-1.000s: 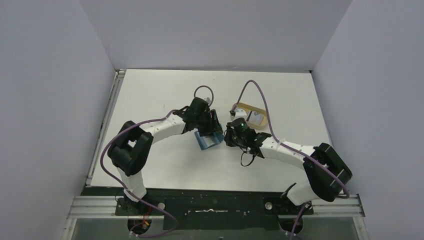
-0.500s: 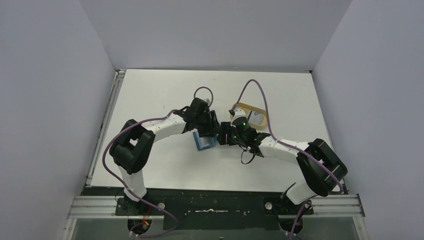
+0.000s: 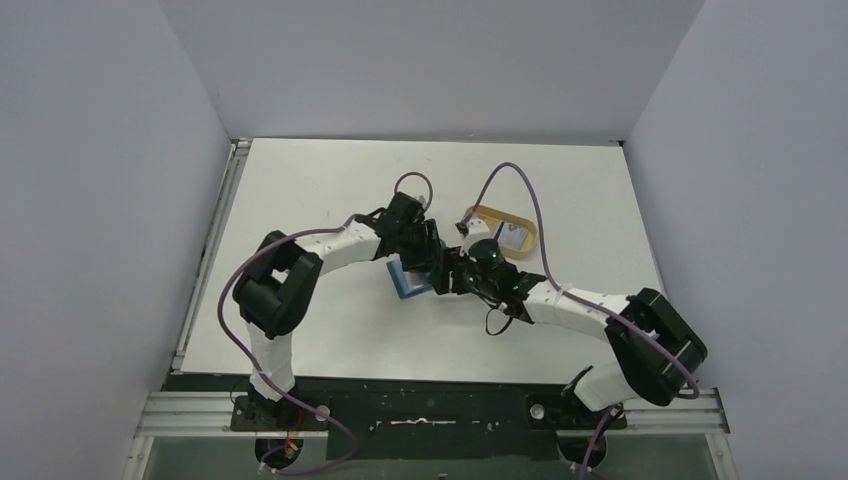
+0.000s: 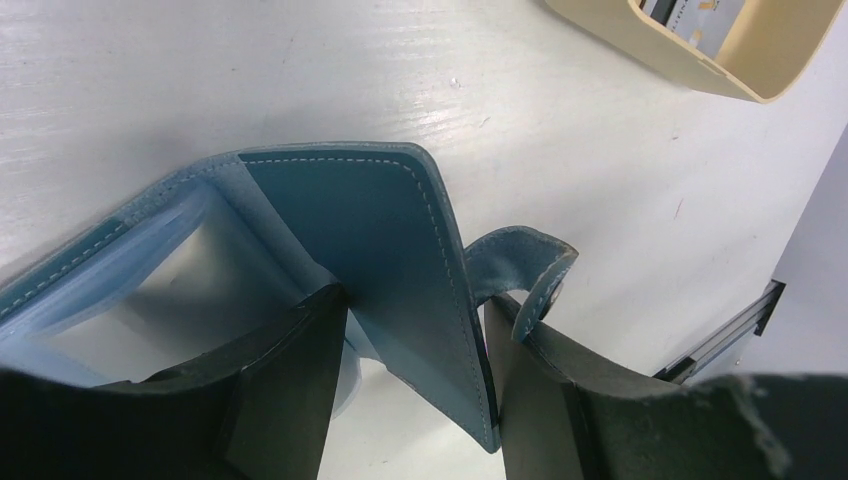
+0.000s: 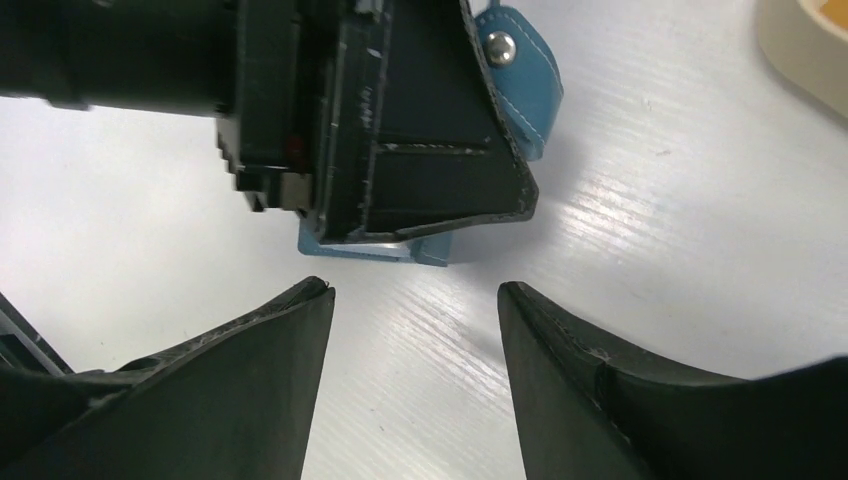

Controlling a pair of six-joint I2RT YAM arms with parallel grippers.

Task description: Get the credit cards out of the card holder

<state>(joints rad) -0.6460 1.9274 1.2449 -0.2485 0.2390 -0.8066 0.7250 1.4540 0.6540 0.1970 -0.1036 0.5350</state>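
- At the middle of the table (image 3: 300,190), seen from above, the left fingers (image 3: 428,262) and right fingers (image 3: 446,276) sit close together at the teal card holder (image 3: 405,286). A tan tray (image 3: 484,214) just beyond holds a credit card (image 3: 514,238).
- In the left wrist view, the left fingers (image 4: 335,340) are clamped on one teal flap of the opened card holder (image 4: 370,230). Its snap strap (image 4: 520,265) curls beside one finger, and the paler blue inside gapes open.
- In the right wrist view, the right fingers (image 5: 318,305) are spread wide and grip nothing. They sit just short of the card holder (image 5: 520,60).
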